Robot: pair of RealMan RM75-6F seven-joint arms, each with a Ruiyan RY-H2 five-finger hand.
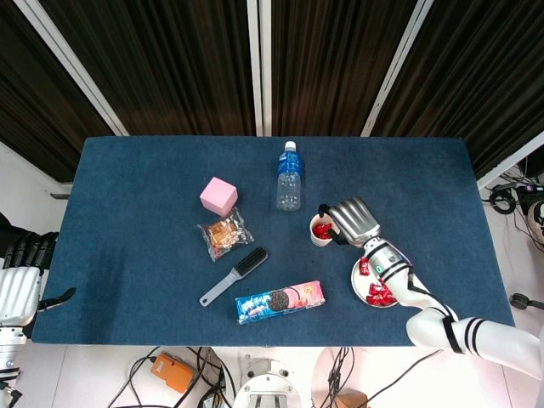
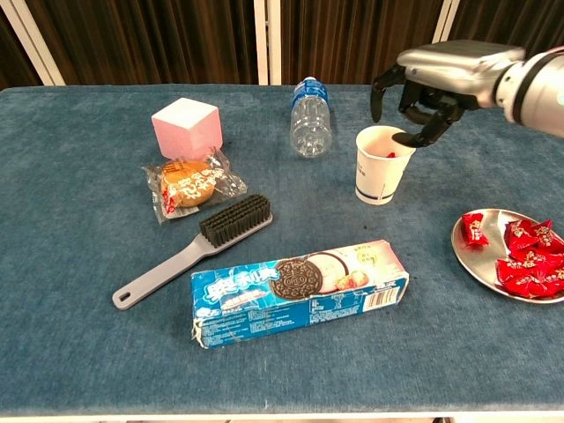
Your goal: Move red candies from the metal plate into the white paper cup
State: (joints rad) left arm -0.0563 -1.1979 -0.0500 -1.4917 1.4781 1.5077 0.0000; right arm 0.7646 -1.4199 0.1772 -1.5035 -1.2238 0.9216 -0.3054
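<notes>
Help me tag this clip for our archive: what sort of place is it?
Probably a robot lab or test room: a table covered in blue cloth, dark curtains with white posts behind, and loose cables on the floor below.

Right hand [image 2: 438, 77]: silver metallic shell, black fingers [image 2: 381, 92]; forearm white with black bands. Left hand [image 1: 17, 285]: same silver-and-black build.

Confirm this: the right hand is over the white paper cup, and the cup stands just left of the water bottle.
Wrong in one respect. The right hand is over the white paper cup, but the cup stands to the right of the water bottle, not left; the chest view shows it.
</notes>
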